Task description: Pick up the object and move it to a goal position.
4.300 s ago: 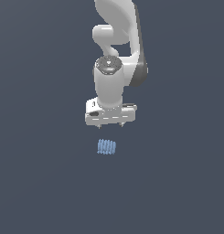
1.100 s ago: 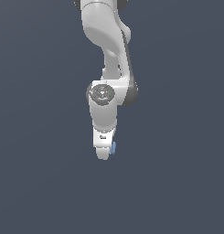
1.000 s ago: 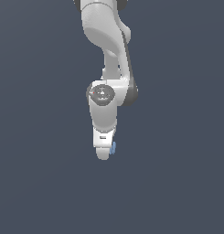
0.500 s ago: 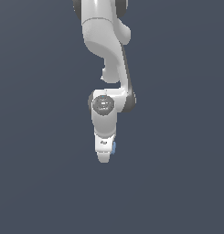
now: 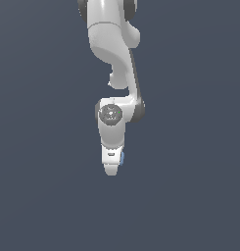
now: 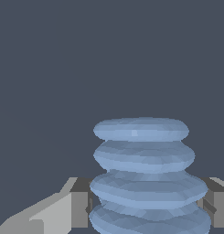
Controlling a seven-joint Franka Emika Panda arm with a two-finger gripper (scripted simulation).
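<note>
The object [image 6: 143, 176] is a small light-blue ribbed cylinder with thread-like ridges. In the wrist view it fills the space between my two grey fingers [image 6: 74, 208], which press on it from both sides. In the exterior view only a sliver of the object [image 5: 122, 158] shows at the side of my gripper [image 5: 111, 169]; the white hand hides the rest. My gripper is shut on the object and hangs at the end of the white arm, pointing down.
A plain dark grey-blue ground [image 5: 43, 196] lies all around the arm in both views. No other objects or edges show.
The arm and my gripper have barely moved, with the object still in it. Several seconds ago the object lay free below the open gripper.
</note>
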